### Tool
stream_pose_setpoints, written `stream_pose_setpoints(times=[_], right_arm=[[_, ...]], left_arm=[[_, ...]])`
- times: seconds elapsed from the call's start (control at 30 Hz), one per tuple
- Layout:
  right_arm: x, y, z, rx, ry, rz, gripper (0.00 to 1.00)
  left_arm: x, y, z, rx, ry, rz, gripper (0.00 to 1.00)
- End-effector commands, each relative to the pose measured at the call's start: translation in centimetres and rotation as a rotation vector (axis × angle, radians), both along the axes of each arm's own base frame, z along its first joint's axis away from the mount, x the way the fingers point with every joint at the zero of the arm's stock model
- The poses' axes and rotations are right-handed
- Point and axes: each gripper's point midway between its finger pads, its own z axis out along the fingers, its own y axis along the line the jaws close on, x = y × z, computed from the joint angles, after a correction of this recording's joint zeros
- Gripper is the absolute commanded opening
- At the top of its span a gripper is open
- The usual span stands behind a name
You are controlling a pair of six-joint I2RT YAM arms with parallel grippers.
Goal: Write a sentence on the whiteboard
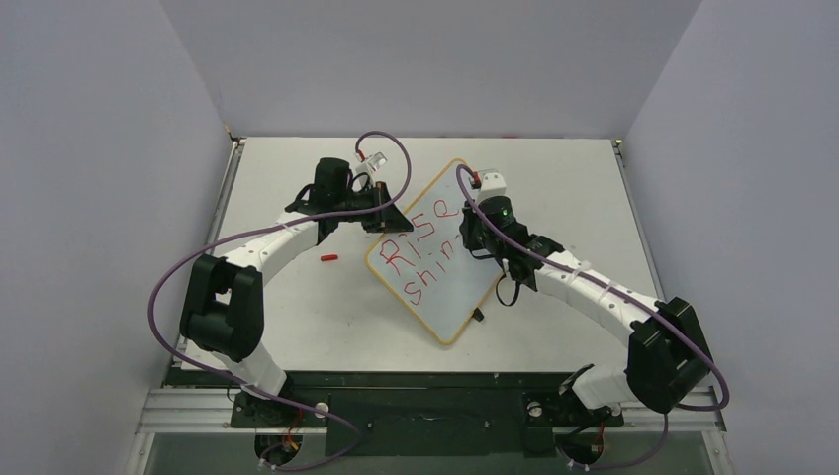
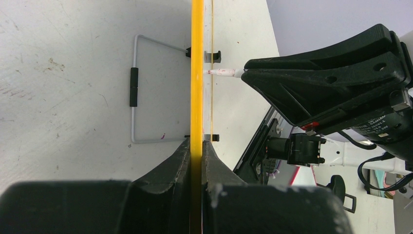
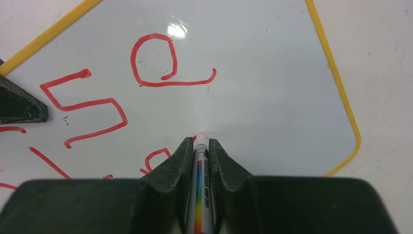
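Arms both reach in, elbows out. Left gripper [image 2: 196,146] is clamped tight on the whiteboard [image 1: 435,272] frame at its 10 o'clock edge. Right gripper [image 3: 199,141] pinches a marker [image 3: 200,180], tip on the board toward 2 o'clock. Board sits mid-table, turned diagonal. Red writing reads "RISE", then "shin".

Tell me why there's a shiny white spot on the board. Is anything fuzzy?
Right wrist view: that spot is glare, light bouncing off the glossy whiteboard beside the top of the red loop; the near jaws holding the marker look soft. Left wrist view: the close jaws are dark and blurry, the board's yellow edge crisp. Top external view: even light, faint shadows.
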Motion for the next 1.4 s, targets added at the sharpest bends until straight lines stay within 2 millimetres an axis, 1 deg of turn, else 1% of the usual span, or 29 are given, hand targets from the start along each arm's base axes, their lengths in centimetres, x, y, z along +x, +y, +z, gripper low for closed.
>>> stream_pose_setpoints(times=[0.0, 0.17, 0.3, 0.5, 0.73, 0.83, 1.07, 1.17, 1.37], right_arm=[[2.0, 0.5, 2.1, 0.07, -0.047, -0.02, 0.0], [2.6, 1.3, 2.3, 0.085, -0.042, -0.005, 0.0], [2.6, 1.9, 2.2, 0.1, -0.032, 0.012, 0.0], [1.9, 2.6, 2.4, 0.119, -0.026, 0.049, 0.0], [0.6, 2.7, 1.6, 0.12, -0.003, 0.064, 0.0], [-0.2, 2.6, 0.8, 0.117, 0.015, 0.067, 0.0], [-1.6, 1.8, 0.1, 0.102, 0.034, 0.067, 0.0], [-1.9, 1.3, -0.3, 0.085, 0.038, 0.057, 0.0], [-1.4, -0.2, -1.5, 0.036, 0.051, 0.001, 0.0]], left_arm=[[1.3, 0.3, 1.9, 0.0, -0.111, 0.013, 0.0], [1.3, 0.3, 1.8, -0.001, -0.11, 0.012, 0.0], [1.3, 0.3, 1.9, -0.003, -0.112, 0.011, 0.0], [1.3, 0.3, 1.8, -0.004, -0.109, 0.011, 0.0], [1.2, 0.3, 1.9, -0.006, -0.11, 0.012, 0.0], [1.2, 0.3, 2.0, -0.007, -0.112, 0.012, 0.0], [1.2, 0.3, 2.1, -0.007, -0.114, 0.013, 0.0], [1.2, 0.3, 2.1, -0.007, -0.116, 0.014, 0.0], [1.2, 0.3, 2.2, -0.005, -0.118, 0.015, 0.0]])
